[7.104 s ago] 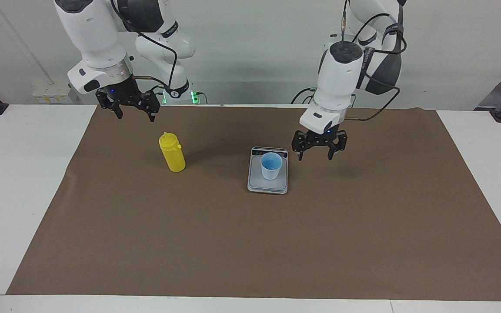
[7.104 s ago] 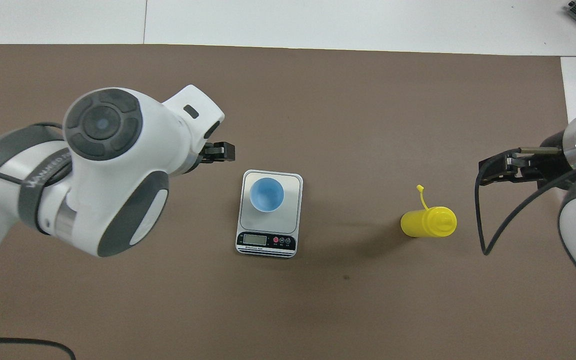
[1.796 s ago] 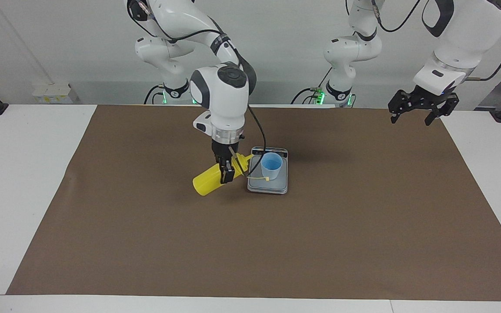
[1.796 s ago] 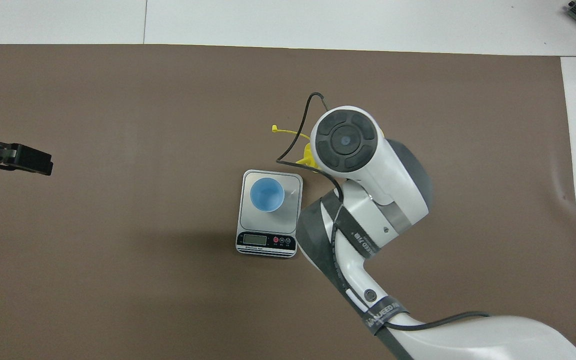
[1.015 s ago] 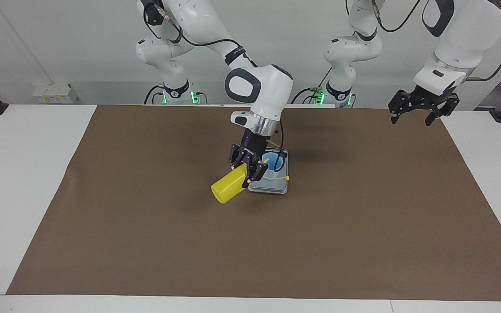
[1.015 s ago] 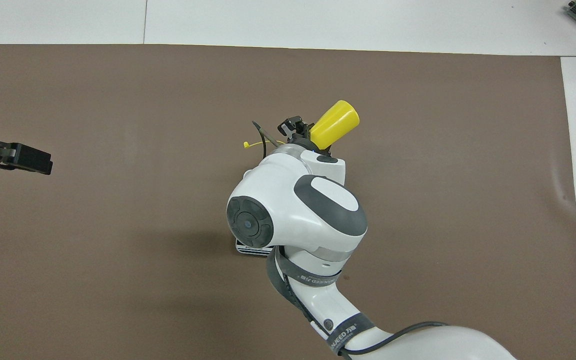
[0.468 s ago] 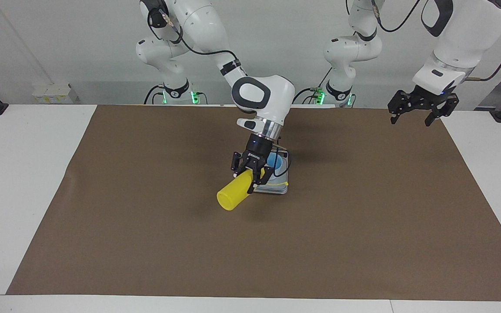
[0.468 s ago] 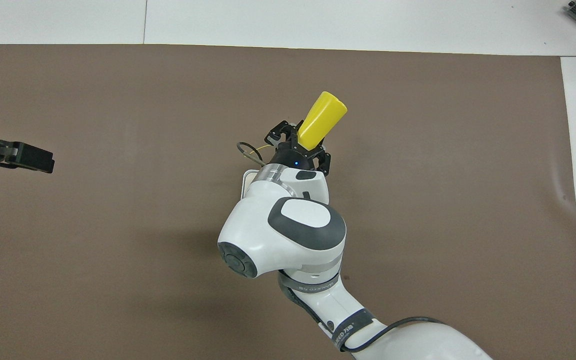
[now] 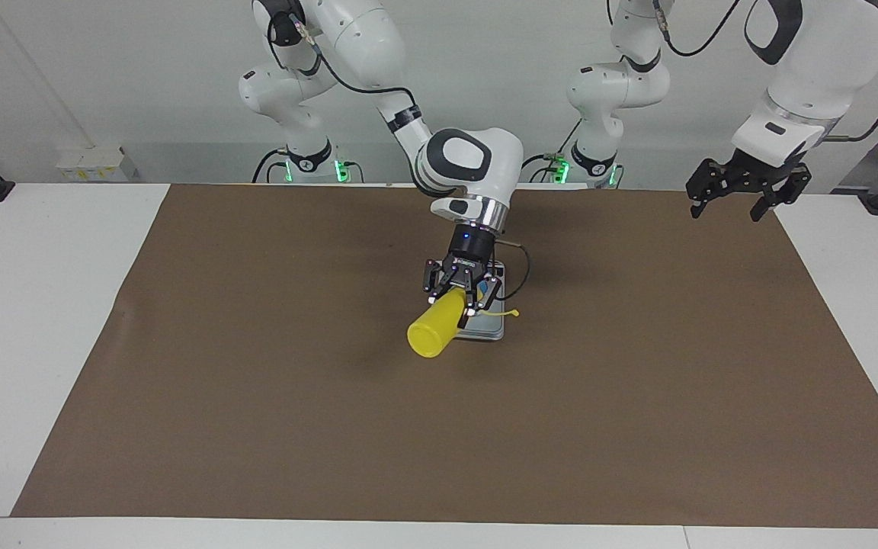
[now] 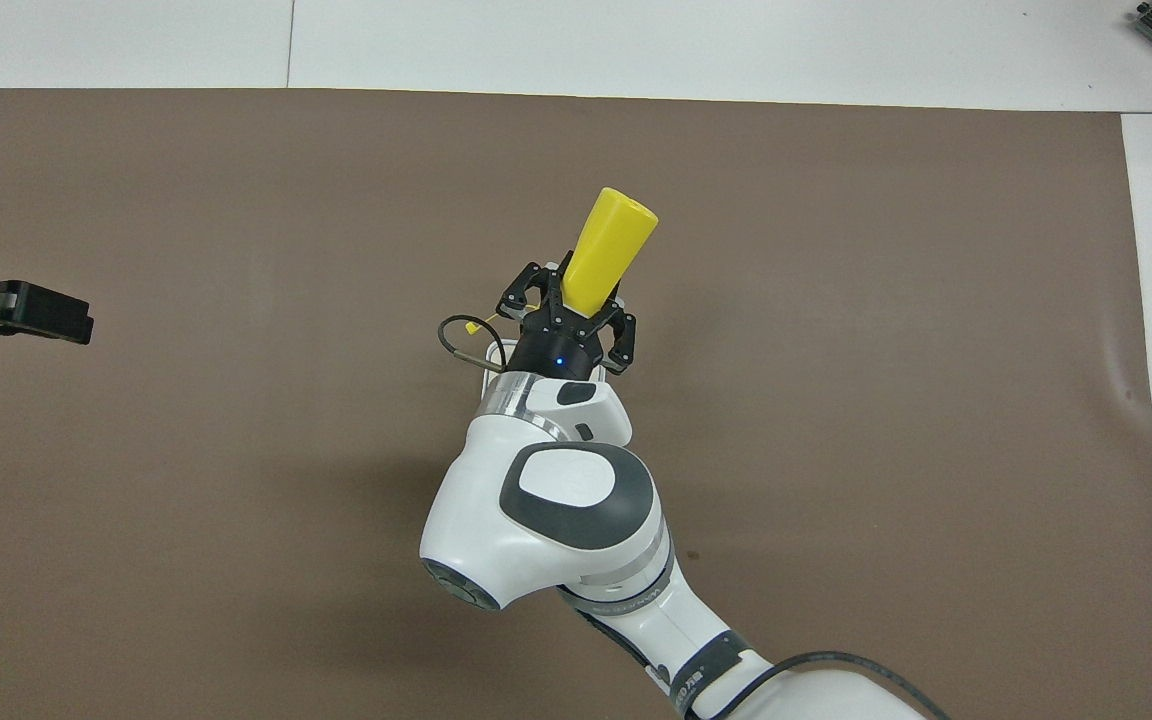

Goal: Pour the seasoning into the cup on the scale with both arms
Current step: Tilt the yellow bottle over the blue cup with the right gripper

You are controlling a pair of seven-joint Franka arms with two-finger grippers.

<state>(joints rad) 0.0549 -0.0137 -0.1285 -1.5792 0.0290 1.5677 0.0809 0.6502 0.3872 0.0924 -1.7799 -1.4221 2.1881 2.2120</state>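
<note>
My right gripper (image 9: 460, 295) is shut on the yellow seasoning bottle (image 9: 431, 333) and holds it tipped over, above the scale (image 9: 491, 329). The bottle's base points up and away from the robots. Its nozzle end is hidden under the gripper, and the tethered tip (image 9: 511, 312) hangs out beside it. In the overhead view the bottle (image 10: 611, 235) sticks out past the right gripper (image 10: 574, 302). The blue cup is hidden behind the gripper and the arm. My left gripper (image 9: 744, 194) is open and empty. It waits in the air over the mat's corner at the left arm's end and also shows in the overhead view (image 10: 21, 308).
A brown paper mat (image 9: 256, 381) covers most of the white table (image 9: 35, 305). In the overhead view only a corner of the scale (image 10: 489, 362) shows beside the right arm's wrist.
The right wrist has turned and shifted far toward the left arm's end. The bottle's base has swung round and the nozzle end has come over the scale. The left arm has moved up and away from the scale.
</note>
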